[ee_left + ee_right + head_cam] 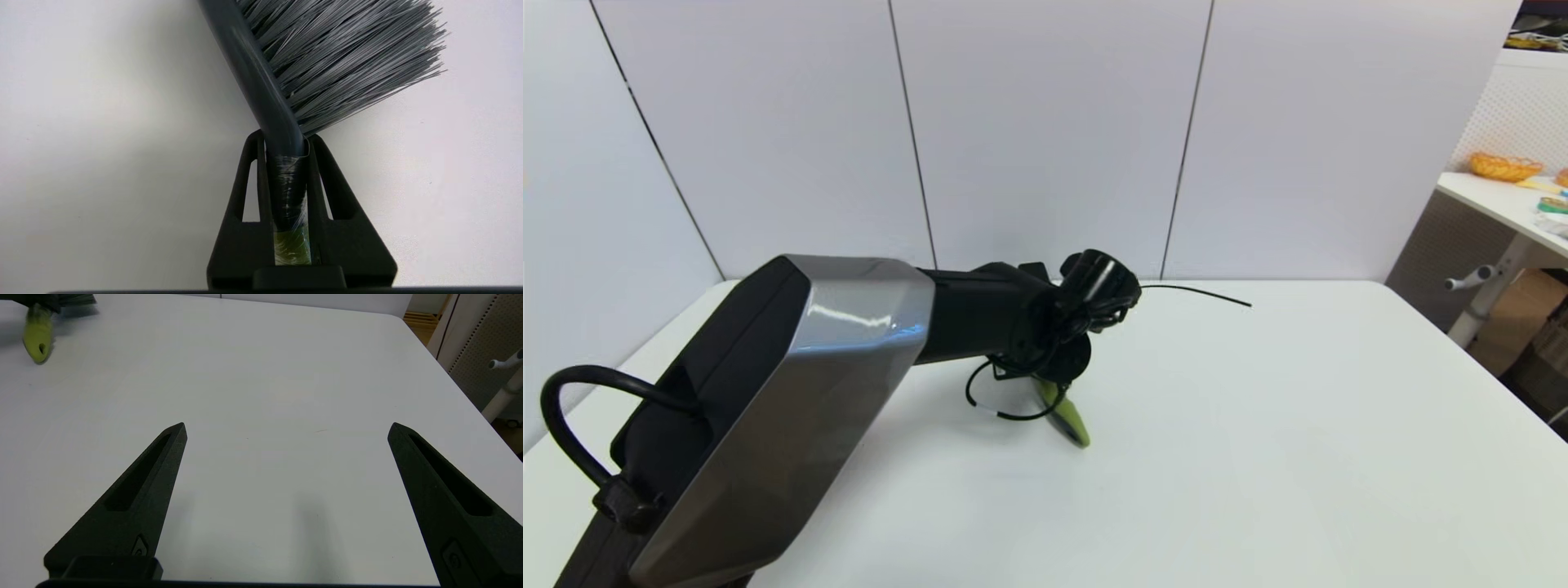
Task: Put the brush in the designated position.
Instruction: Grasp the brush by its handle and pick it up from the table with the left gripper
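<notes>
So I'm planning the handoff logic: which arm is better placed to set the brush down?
Left. Its gripper already clamps the brush at the neck; the right gripper hangs open, apart from it.

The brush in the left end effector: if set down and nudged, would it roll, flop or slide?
The brush probably stays rigid: its neck holds straight in the left end effector. Splayed bristles should yield yet resist rolling. The smooth handle may slide on the table.
</notes>
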Robot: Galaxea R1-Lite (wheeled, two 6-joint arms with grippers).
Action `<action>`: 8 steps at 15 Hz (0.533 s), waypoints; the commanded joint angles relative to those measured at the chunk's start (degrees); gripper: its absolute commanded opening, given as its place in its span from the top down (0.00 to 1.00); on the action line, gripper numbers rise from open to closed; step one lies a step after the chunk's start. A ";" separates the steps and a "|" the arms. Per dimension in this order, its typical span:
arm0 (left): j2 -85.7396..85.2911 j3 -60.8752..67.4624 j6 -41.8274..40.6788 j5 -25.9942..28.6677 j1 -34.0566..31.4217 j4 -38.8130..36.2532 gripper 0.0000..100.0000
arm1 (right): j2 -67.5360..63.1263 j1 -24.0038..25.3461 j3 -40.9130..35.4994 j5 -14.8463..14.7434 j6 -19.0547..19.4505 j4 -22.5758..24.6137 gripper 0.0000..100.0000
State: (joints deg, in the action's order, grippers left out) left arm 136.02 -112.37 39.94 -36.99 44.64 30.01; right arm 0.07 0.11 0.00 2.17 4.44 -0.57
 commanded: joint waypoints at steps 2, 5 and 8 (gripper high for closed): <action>-6.03 0.40 -0.65 -0.89 -1.75 5.23 1.00 | -0.07 -0.02 -0.09 0.03 0.05 0.05 0.00; -8.84 0.49 -1.26 -1.33 -2.89 8.13 1.00 | -0.07 -0.02 -0.09 0.03 0.05 -0.04 0.00; -13.59 0.49 -1.88 -1.42 -4.39 12.61 1.00 | -0.07 -0.02 -0.09 0.03 0.05 -0.04 0.00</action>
State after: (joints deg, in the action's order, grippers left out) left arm 126.93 -111.89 38.28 -38.17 41.36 39.90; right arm 0.07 0.11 0.00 2.17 4.44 -0.62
